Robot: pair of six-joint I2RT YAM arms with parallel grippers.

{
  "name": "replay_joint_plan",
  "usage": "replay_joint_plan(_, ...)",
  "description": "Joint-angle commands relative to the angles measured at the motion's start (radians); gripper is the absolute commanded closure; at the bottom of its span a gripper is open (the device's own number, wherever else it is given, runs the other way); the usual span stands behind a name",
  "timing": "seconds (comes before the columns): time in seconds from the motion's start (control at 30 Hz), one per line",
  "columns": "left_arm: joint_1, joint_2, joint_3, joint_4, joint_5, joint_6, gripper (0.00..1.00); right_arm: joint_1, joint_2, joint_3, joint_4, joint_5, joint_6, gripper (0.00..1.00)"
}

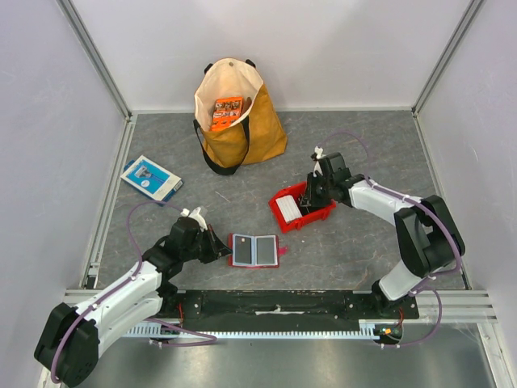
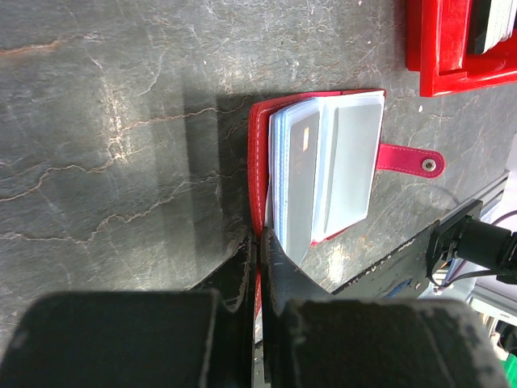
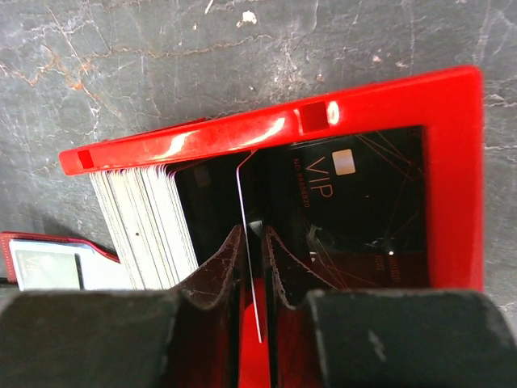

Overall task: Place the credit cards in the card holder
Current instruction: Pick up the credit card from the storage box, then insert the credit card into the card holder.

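The card holder (image 1: 254,250) is a small red wallet lying open on the table, grey pockets up. In the left wrist view the card holder (image 2: 323,162) shows its snap tab (image 2: 408,159) to the right. My left gripper (image 1: 220,246) is shut on the wallet's red left edge (image 2: 260,242). The credit cards stand in a red bin (image 1: 317,215): a whitish stack (image 3: 145,218) and a dark VIP card (image 3: 347,194). My right gripper (image 1: 311,198) is down in the bin, shut on one thin card seen edge-on (image 3: 249,234).
A tan tote bag (image 1: 242,133) with orange packets (image 1: 227,111) stands at the back. A blue-and-white flat box (image 1: 151,178) lies at the left. The bin's rim (image 3: 266,133) is just ahead of my right fingers. Metal rails edge the table.
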Motion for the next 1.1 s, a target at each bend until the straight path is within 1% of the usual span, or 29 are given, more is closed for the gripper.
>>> replay_joint_plan(0.0, -0.002, -0.016, 0.027, 0.025, 0.028, -0.02, 0.98, 0.026, 0.017, 0.027, -0.026, 0.063, -0.03, 0.81)
replay_joint_plan(0.07, 0.0, -0.023, 0.026, 0.023, 0.026, -0.022, 0.98, 0.037, 0.02, 0.032, -0.032, 0.086, -0.031, 0.82)
replay_joint_plan(0.1, 0.0, -0.023, 0.024, 0.023, 0.026, -0.022, 0.98, 0.04, 0.02, 0.036, -0.039, 0.097, -0.031, 0.85)
replay_joint_plan(0.13, -0.003, -0.023, 0.024, 0.022, 0.025, -0.022, 0.98, 0.044, 0.017, 0.039, -0.04, 0.1, -0.036, 0.89)
replay_joint_plan(0.17, -0.003, -0.025, 0.024, 0.022, 0.026, -0.022, 0.98, 0.048, 0.009, 0.045, -0.046, 0.106, -0.04, 0.95)
replay_joint_plan(0.2, -0.002, -0.025, 0.024, 0.022, 0.026, -0.022, 0.98, 0.049, -0.005, 0.051, -0.051, 0.126, -0.044, 1.0)
replay_joint_plan(0.47, -0.002, -0.042, 0.021, 0.015, 0.025, -0.022, 0.98, 0.054, -0.196, 0.104, -0.106, 0.224, -0.068, 1.0)
replay_joint_plan(0.57, -0.002, -0.043, 0.023, 0.014, 0.026, -0.022, 0.98, 0.064, -0.265, 0.087, -0.103, 0.229, -0.028, 1.0)
replay_joint_plan(0.63, -0.002, -0.045, 0.021, 0.014, 0.028, -0.022, 0.98, 0.1, -0.32, 0.062, -0.085, 0.263, 0.022, 1.0)
replay_joint_plan(0.7, -0.002, -0.049, 0.02, 0.014, 0.028, -0.023, 0.98, 0.167, -0.377, 0.01, -0.039, 0.309, 0.118, 1.0)
replay_joint_plan(0.87, -0.002, -0.057, 0.02, 0.014, 0.034, -0.031, 0.98, 0.421, -0.486, -0.155, 0.145, 0.519, 0.422, 1.0)
replay_joint_plan(0.97, 0.0, -0.062, 0.018, 0.014, 0.037, -0.037, 0.98, 0.608, -0.459, -0.185, 0.222, 0.692, 0.519, 1.0)
replay_joint_plan(1.07, -0.002, -0.063, 0.015, 0.014, 0.04, -0.04, 0.98, 0.737, -0.369, -0.148, 0.225, 0.801, 0.568, 1.0)
